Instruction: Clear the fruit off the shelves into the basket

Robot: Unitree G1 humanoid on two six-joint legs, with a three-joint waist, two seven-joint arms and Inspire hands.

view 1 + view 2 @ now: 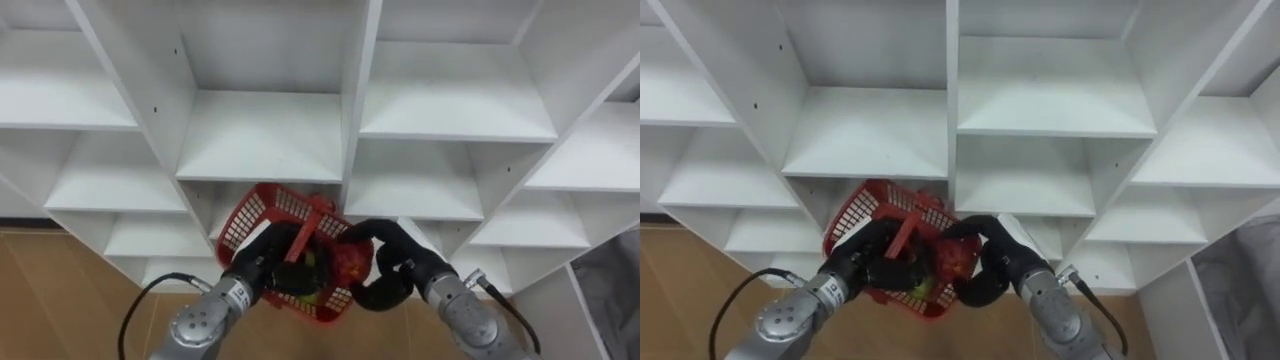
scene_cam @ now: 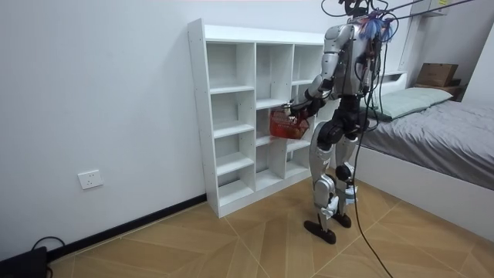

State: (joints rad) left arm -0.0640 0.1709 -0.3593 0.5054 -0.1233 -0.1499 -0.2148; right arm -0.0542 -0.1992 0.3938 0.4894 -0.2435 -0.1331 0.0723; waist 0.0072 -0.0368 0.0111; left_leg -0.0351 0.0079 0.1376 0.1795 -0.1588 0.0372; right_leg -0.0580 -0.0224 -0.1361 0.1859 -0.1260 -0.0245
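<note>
A red plastic basket [image 1: 262, 212] hangs in front of the white closet shelves [image 1: 262, 140], at the middle compartments. My left hand [image 1: 262, 268] comes in from the lower left with its fingers curled round the basket's handle [image 1: 300, 240]. My right hand [image 1: 392, 262] is curled round a red fruit [image 1: 352, 262] right at the basket's right rim. Something green and yellow [image 1: 316, 272] lies inside the basket. In the room view I stand upright close to the closet [image 2: 231, 116], holding the basket [image 2: 288, 126] at waist height.
The shelf compartments around the basket are bare. A vertical shelf divider [image 1: 358, 100] stands just above the basket. Wooden floor [image 2: 231, 239] spreads behind me, and a bed [image 2: 432, 131] stands at the room view's right.
</note>
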